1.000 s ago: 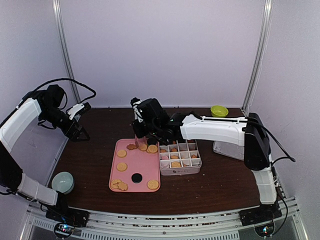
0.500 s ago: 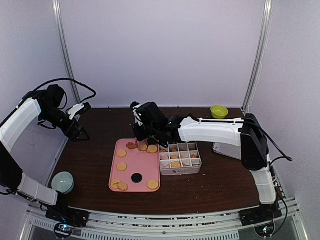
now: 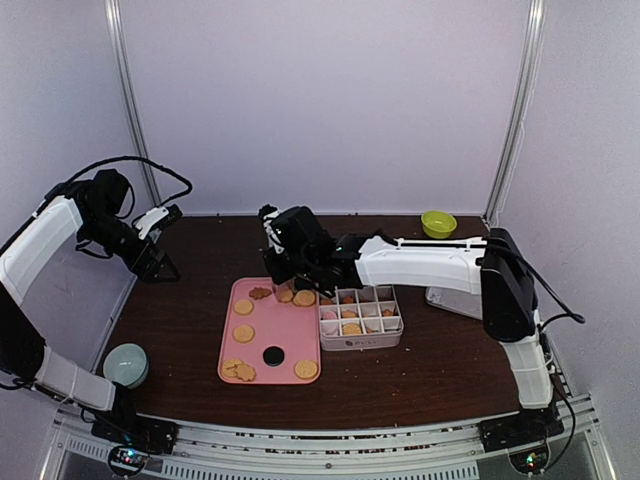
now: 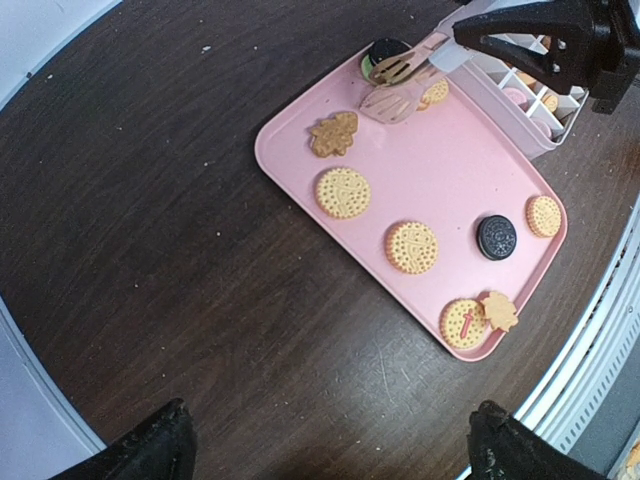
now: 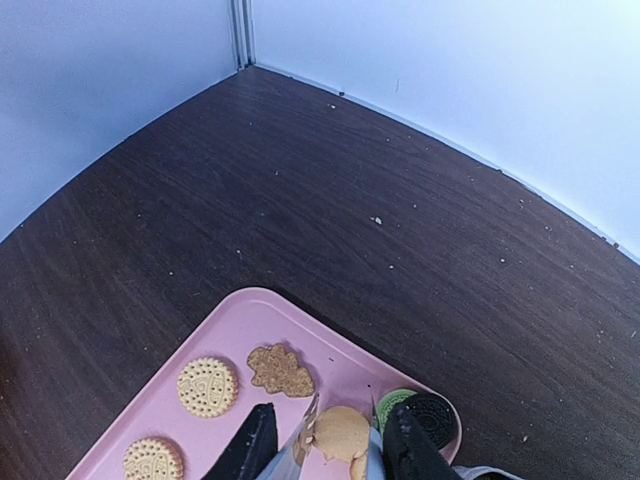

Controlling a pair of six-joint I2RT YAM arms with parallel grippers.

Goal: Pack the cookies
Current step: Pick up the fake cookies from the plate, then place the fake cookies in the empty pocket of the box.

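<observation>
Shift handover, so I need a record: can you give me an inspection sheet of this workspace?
Surface: dark brown wooden table, crumb-specked.
Job's things: small flat cookies on rectangular pink tray; more in white divided box.
Clutter: lime-green bowl, pale green cup, clear plastic container.
Grippers: left gripper open, holding nothing; right gripper shut on pink plastic tongs around a round golden cookie.
Cables: black cable looped over left arm.
Surroundings: white walls, metal posts.

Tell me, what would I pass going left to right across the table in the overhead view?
Pale green round object → pink rectangular tray → white box divided into small compartments → yellow-green round bowl, which sits at the far edge.
</observation>
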